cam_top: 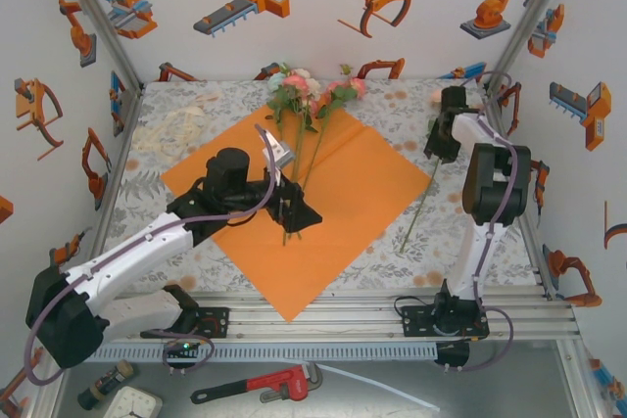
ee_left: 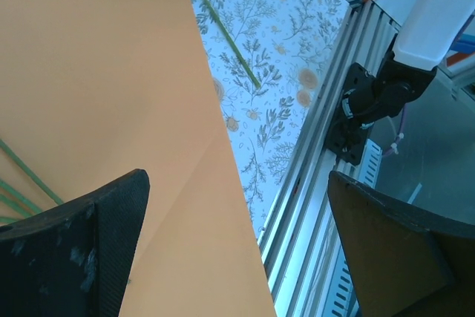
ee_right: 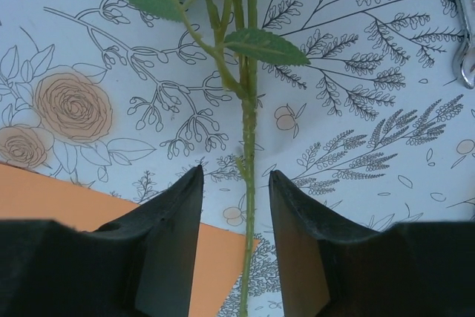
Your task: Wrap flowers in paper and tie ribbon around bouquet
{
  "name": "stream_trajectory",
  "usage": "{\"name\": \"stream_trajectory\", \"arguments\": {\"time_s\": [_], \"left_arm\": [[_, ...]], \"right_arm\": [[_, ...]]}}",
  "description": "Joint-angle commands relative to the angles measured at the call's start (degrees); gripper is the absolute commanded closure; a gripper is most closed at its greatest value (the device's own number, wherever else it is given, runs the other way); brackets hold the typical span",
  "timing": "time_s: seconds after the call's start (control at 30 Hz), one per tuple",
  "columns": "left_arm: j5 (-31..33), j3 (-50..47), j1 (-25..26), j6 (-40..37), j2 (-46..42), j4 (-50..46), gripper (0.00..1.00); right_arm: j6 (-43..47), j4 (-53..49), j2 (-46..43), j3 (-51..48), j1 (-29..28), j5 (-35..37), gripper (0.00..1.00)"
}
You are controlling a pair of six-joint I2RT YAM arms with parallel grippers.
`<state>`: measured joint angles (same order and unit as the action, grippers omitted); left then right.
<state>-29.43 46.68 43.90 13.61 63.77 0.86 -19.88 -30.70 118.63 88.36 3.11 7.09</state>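
One paper [cam_top: 367, 193], one ribbon [cam_top: 176, 134], one stray stem [cam_top: 422, 203]

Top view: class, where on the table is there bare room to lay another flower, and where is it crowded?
Free: the right half of the paper, between the stems of the flowers and the lone stem; the cloth between the blooms and the right pincer. Crowded: mid-paper, under the open left pincer.

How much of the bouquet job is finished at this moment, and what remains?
Done: the paper lies flat with several flowers across it. In hand: the right gripper, jaws open, straddles a single stem lying on the cloth. Remaining: adding that stem, wrapping the paper, and tying the ribbon, which lies loose at the far left.
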Motion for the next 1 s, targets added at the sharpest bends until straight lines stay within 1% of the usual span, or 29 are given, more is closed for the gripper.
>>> {"name": "stream_trajectory", "arguments": {"time_s": [0.0, 0.13, 0.2, 0.3, 0.37, 0.43, 0.57, 0.67, 0.77, 0.83, 0.97], "left_arm": [[1.6, 2.1, 0.3, -1.2, 0.7, -0.5, 0.03], [2.5, 2.7, 0.3, -1.3, 1.3, -0.8, 0.03], [3.3, 2.9, 0.3, -1.3, 1.2, -1.0, 0.03], [5.4, 2.7, 0.3, -1.1, 0.6, -1.5, 0.03], [6.7, 2.3, 0.2, -1.1, 0.1, -1.6, 0.03], [8.4, 2.0, 0.2, -0.9, -0.5, -1.7, 0.03], [13.9, 1.6, 0.2, 0.0, -1.7, -2.6, 0.03], [17.6, 1.1, 0.0, 0.4, -2.6, -2.8, 0.03], [20.0, 1.0, -0.2, 0.5, -3.3, -3.4, 0.03], [22.4, 1.3, -0.2, 0.7, -3.8, -4.6, 0.03], [26.5, 1.2, -0.2, 1.2, -5.3, -6.3, 0.03]], "right_arm": [[1.1, -1.5, 1.4, 1.7, 0.7, -0.5, 0.62], [1.5, -1.9, 2.7, 1.4, 0.7, -1.2, 0.68], [1.5, -1.7, 2.8, 1.0, 0.8, -1.1, 0.74], [2.0, -1.3, 2.7, 0.9, 0.8, -1.0, 0.85], [2.7, -1.3, 2.0, 1.2, 0.8, -1.1, 0.93], [3.4, -0.7, 0.1, 1.4, 0.8, -2.0, 1.00], [4.3, -0.1, -5.5, 1.7, -0.1, -4.2, 1.00], [5.0, -0.8, -9.9, 2.1, -3.2, -4.7, 1.00], [2.1, -1.2, -12.9, 2.9, -6.9, -9.3, 1.00], [-0.9, -0.2, -13.8, 3.3, -10.5, -12.1, 1.00], [-4.6, -0.2, -11.4, 8.2, -19.0, -12.7, 1.00]]}}
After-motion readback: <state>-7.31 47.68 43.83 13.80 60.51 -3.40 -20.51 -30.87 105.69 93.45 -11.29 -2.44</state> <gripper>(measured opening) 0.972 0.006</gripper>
